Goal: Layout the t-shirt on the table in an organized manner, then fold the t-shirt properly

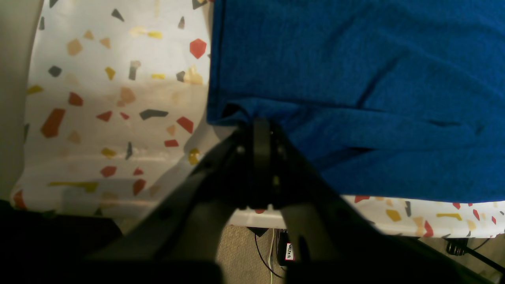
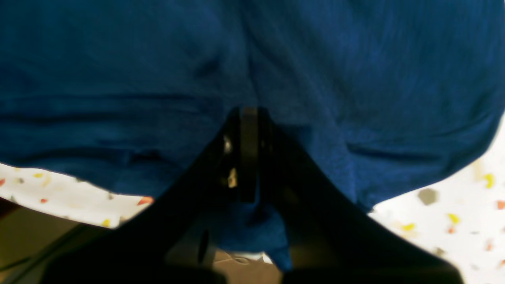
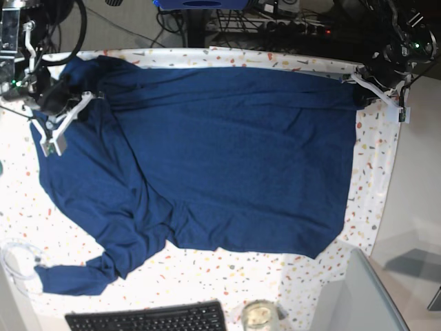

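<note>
**Colleague:** Any containers on your screen?

**Me:** One that I can make out: a small round clear glass jar (image 3: 259,316) at the near edge of the tabletop, just right of a black keyboard (image 3: 148,318). I can't tell what is inside it.

**Colleague:** And the surface?

**Me:** The tabletop (image 3: 375,179) wears a white cloth flecked with red, orange, grey and yellow chips. The large plain dark navy knit t-shirt (image 3: 227,158) lies spread across most of it, its body reaching from the far left corner to the far right edge. One sleeve trails to the near left corner, and beside that sleeve I see a coil of thin clear tubing (image 3: 17,258). There are creases on the left half of the shirt; the right half lies flatter.

**Colleague:** The room?

**Me:** Past the far edge I see black cables and dark equipment. In the left wrist view, beige carpet and cords show under the tabletop's edge.

**Colleague:** Counts?

**Me:** One shirt, one keyboard, one jar, two arms.

**Colleague:** Grips?

**Me:** My left end effector (image 1: 261,122) is clenched on the shirt's hem corner at the far right edge. My right end effector (image 2: 249,112) is shut but empty over the navy cloth near the far left corner.
</note>
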You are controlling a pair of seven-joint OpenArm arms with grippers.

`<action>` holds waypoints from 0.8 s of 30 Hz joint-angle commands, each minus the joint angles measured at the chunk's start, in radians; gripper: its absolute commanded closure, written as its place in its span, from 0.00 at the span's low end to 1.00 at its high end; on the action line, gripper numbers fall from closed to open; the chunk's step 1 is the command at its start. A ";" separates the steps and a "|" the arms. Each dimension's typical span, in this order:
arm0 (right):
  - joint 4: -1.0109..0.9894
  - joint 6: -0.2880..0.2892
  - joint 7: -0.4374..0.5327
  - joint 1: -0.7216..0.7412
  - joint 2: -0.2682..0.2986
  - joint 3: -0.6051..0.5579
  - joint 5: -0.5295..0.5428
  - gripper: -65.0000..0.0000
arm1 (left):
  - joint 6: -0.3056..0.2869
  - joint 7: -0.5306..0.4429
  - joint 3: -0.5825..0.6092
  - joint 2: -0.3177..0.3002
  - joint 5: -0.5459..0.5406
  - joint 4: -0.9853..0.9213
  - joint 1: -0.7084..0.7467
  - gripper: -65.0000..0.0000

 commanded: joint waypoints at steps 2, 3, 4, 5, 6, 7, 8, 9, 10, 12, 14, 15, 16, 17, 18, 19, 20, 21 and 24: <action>0.058 0.003 -0.015 0.011 0.001 0.007 0.004 1.00 | -0.004 -0.016 -0.006 -0.013 -0.012 0.014 0.003 1.00; 0.072 0.003 -0.024 0.011 0.000 0.006 0.004 1.00 | -0.004 -0.016 -0.006 -0.013 -0.012 0.014 0.001 1.00; 0.083 0.003 -0.025 0.011 0.000 0.002 0.004 1.00 | -0.004 -0.016 -0.006 -0.013 -0.012 0.014 0.000 1.00; 0.086 0.003 -0.027 0.011 0.000 -0.001 0.001 1.00 | -0.004 -0.016 -0.006 -0.013 -0.012 0.014 -0.002 1.00; 0.086 0.002 -0.027 0.011 0.000 -0.001 0.001 1.00 | -0.004 -0.016 -0.006 -0.013 -0.012 0.014 -0.003 1.00; 0.083 0.002 -0.025 0.011 0.000 -0.002 -0.001 1.00 | -0.004 -0.016 -0.006 -0.013 -0.012 0.014 -0.003 1.00; 0.080 0.002 -0.022 0.011 0.000 -0.004 -0.001 0.97 | -0.004 -0.016 -0.006 -0.013 -0.012 0.014 -0.003 1.00; 0.075 0.002 -0.022 0.011 0.001 -0.005 -0.002 0.91 | -0.004 -0.016 -0.006 -0.013 -0.012 0.014 -0.003 1.00; 0.061 0.002 -0.022 0.011 0.001 -0.011 -0.002 0.83 | -0.004 -0.016 -0.006 -0.013 -0.012 0.014 -0.003 1.00; 0.032 0.002 -0.021 0.028 0.011 -0.044 -0.002 0.58 | -0.004 -0.016 -0.005 -0.013 -0.012 0.014 -0.005 1.00; -0.014 0.002 -0.021 0.040 0.012 -0.065 -0.016 0.35 | -0.004 -0.016 -0.002 -0.013 -0.012 0.014 -0.006 1.00; -0.034 0.002 -0.011 0.048 0.008 -0.068 -0.038 0.31 | -0.004 -0.016 -0.002 -0.013 -0.012 0.014 -0.006 1.00; -0.049 0.002 0.005 0.055 0.003 -0.068 -0.056 0.33 | -0.004 -0.016 -0.002 -0.013 -0.012 0.014 -0.006 1.00; -0.066 0.002 0.027 0.060 0.001 -0.068 -0.068 0.35 | -0.004 -0.016 -0.002 -0.013 -0.012 0.014 -0.006 1.00; -0.086 0.003 0.044 0.064 0.001 -0.076 -0.072 0.38 | -0.004 -0.016 -0.002 -0.013 -0.012 0.014 -0.006 1.00; -0.104 0.003 0.056 0.074 0.001 -0.093 -0.075 0.41 | -0.004 -0.016 -0.002 -0.013 -0.012 0.014 -0.006 1.00; -0.120 0.003 0.059 0.083 0.004 -0.100 -0.076 0.43 | -0.004 -0.016 -0.002 -0.013 -0.012 0.014 -0.006 1.00; -0.138 0.003 0.059 0.092 0.006 -0.108 -0.076 0.44 | -0.004 -0.016 -0.003 -0.013 -0.012 0.014 -0.005 1.00; -0.180 0.003 0.062 0.111 0.003 -0.123 -0.076 0.45 | -0.004 -0.016 -0.006 -0.013 -0.012 0.014 -0.002 1.00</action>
